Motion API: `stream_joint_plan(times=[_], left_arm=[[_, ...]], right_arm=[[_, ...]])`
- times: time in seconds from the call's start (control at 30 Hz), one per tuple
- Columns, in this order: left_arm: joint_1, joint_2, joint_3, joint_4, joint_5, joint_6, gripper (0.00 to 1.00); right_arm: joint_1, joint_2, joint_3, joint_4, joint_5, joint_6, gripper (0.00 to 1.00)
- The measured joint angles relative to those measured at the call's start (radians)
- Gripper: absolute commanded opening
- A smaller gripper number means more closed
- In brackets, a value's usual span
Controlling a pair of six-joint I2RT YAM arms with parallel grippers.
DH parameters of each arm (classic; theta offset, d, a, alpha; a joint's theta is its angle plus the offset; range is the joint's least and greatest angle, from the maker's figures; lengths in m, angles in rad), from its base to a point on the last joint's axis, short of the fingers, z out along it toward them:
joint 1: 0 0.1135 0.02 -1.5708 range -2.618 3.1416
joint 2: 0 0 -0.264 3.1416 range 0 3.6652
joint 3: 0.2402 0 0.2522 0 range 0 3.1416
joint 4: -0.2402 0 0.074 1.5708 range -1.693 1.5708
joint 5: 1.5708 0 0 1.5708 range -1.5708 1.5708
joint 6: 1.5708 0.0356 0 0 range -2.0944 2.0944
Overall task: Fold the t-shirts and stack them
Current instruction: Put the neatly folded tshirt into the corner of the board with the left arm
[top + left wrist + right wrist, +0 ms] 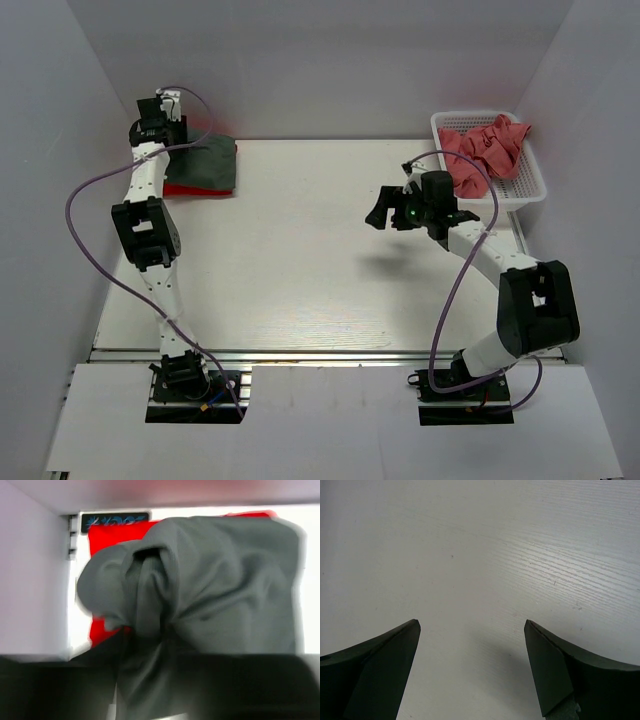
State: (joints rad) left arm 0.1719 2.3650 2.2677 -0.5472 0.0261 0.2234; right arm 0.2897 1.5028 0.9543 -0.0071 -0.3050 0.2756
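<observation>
Only writing I can spot is a black label [115,521] with blue scrawl in the far left corner, way too blurry to read. My left claw [145,680] is up there pinching a bunched fold of the dark grey t-shirt [225,580]. That one lies on top of the red t-shirt [107,540], close to the left wall [30,580]. My right claw [472,630] is spread wide, gripping nothing, above bare desk [300,270] right of centre, with loads of open room on its left and near sides. In the far right corner there's a white mesh basket [530,180] with crumpled pink t-shirts [485,150] heaped inside, poking above the far rim.
</observation>
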Motion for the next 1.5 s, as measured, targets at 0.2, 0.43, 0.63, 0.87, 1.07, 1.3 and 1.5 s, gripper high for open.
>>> stream_joint_plan(times=[0.2, 0.43, 0.63, 0.87, 1.07, 1.3, 1.5], left_arm=[[0.033, 0.042, 0.000, -0.002, -0.048, -0.076, 1.00], [0.059, 0.032, -0.018, 0.028, -0.066, -0.181, 1.00], [0.055, -0.029, -0.107, 0.052, -0.025, -0.230, 1.00], [0.050, -0.036, -0.113, 0.038, -0.015, -0.261, 0.85], [0.054, -0.022, -0.113, 0.013, -0.024, -0.269, 0.89], [0.068, 0.038, -0.088, 0.010, -0.031, -0.272, 0.98], [0.082, 0.142, -0.043, 0.014, 0.016, -0.275, 0.67]], right_arm=[[0.000, 0.040, 0.041, -0.022, -0.008, -0.006, 0.90], [0.000, 0.039, 0.041, -0.041, -0.011, -0.014, 0.90], [0.000, 0.004, 0.021, -0.037, -0.010, -0.014, 0.90], [0.000, -0.008, 0.010, -0.037, -0.010, -0.014, 0.90], [0.000, -0.008, 0.010, -0.037, -0.009, -0.014, 0.90], [0.000, 0.003, 0.010, -0.037, -0.013, -0.014, 0.90], [0.000, 0.011, 0.010, -0.036, -0.012, -0.014, 0.90]])
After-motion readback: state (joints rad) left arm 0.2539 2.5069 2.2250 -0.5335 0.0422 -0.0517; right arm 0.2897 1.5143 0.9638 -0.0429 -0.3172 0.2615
